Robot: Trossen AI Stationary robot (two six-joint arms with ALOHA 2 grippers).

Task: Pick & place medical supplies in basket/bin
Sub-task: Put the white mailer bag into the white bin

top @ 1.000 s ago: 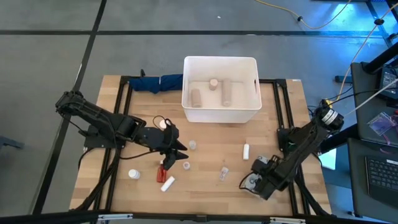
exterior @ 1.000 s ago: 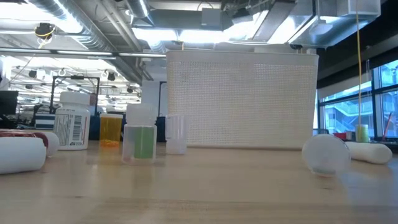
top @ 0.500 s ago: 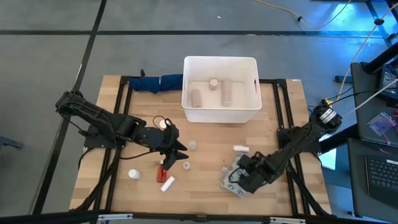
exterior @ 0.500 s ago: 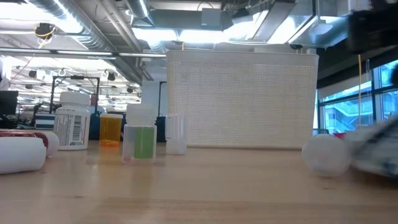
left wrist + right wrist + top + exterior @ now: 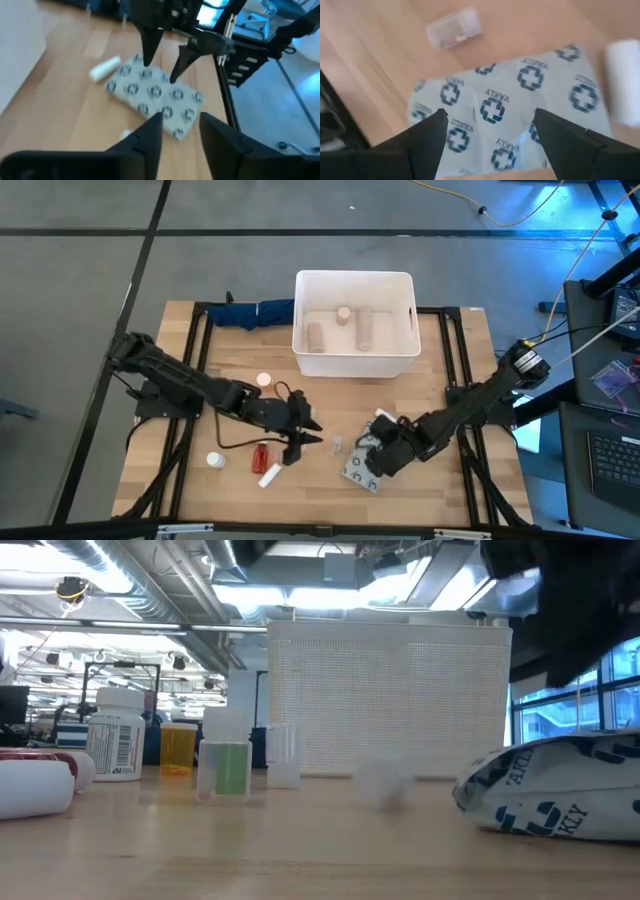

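The flat grey packet printed with crosses lies on the table's near middle. My right gripper stands open over its far part, fingers pointing down at it. My left gripper hovers left of the packet, open and holding nothing, pointing toward the packet. A white tube and a tiny clear cup lie beside the packet. The white basket at the far middle holds three supplies. My right gripper has its two fingertips over the packet's top face, coming from above. I cannot tell whether they touch it. The packet lies flat on the table.
A red bottle, a white tube and a white-capped bottle sit at the near left, and an orange bottle with a white cap stands farther back, left of the middle. A dark blue cloth bundle lies left of the basket. Black frame rails run along both table sides.
My right gripper has gone toward the table's left and up, tipping flatter, and the packet has slid left with it into the near middle. The white tube and the clear cup have been shifted. My left gripper has moved right and down toward the packet.
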